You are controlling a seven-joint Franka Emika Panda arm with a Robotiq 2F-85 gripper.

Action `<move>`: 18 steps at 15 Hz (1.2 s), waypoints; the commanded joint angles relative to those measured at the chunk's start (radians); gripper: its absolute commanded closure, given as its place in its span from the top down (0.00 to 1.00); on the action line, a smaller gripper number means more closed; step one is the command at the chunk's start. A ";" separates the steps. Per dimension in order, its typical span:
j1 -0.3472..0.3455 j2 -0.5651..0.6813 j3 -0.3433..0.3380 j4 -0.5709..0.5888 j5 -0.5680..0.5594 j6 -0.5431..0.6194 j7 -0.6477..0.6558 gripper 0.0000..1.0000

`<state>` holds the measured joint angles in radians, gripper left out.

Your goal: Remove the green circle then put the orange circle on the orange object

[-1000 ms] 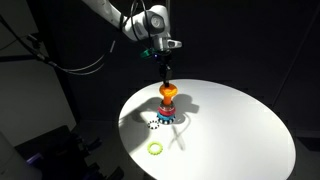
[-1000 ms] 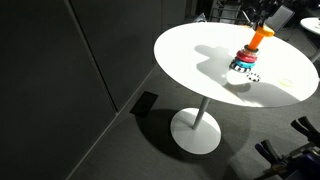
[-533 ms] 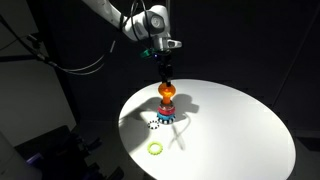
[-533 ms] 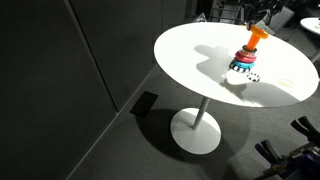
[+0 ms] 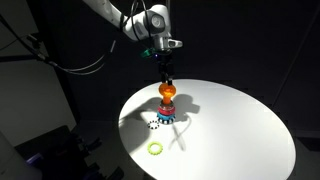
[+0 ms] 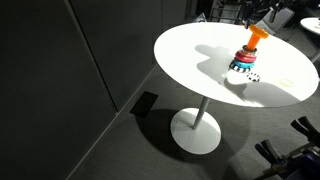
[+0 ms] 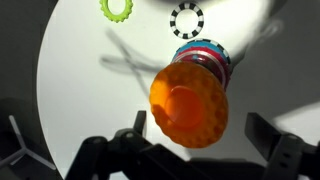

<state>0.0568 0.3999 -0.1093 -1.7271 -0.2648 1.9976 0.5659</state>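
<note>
we see a dark room in both exterior views; only the round white surface is lit hard from above, glaring almost pure white. the arm and gripper throw several soft shadows across it. in the wrist view the orange circle is close and blurred, and the hand sits in shadow.

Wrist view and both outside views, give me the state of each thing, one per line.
tower: upright on table
orange circle: on top of tower, not gripped
gripper: fingers open, either side of orange circle
green circle: flat on table, off tower
black-and-white ring: flat on table
</note>
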 commanded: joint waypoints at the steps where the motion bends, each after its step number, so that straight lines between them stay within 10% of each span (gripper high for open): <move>1: -0.012 -0.010 -0.004 0.004 0.034 0.016 -0.005 1.00; 18: -0.015 -0.039 0.017 -0.069 0.170 0.162 -0.036 1.00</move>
<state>0.0494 0.3965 -0.1019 -1.7488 -0.1307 2.1370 0.5606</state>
